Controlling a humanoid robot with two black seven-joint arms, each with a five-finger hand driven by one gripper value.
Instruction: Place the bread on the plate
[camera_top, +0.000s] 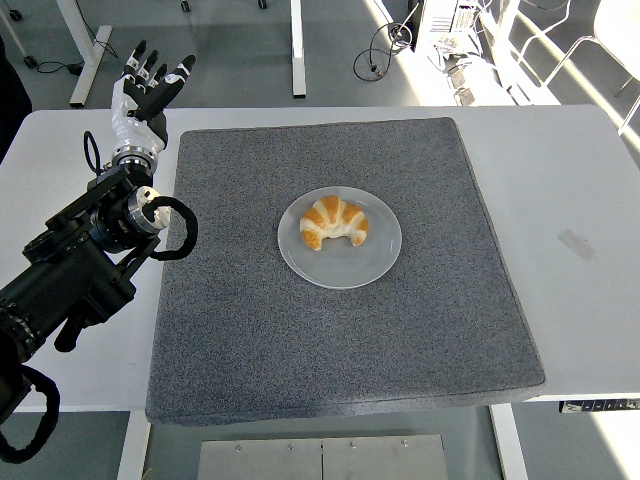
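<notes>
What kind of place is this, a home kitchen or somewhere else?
Probably a lab or test workshop, not a kitchen. The white table carries only a grey felt mat with a croissant on a round white plate, and bare desk legs and cables stand behind.
</notes>
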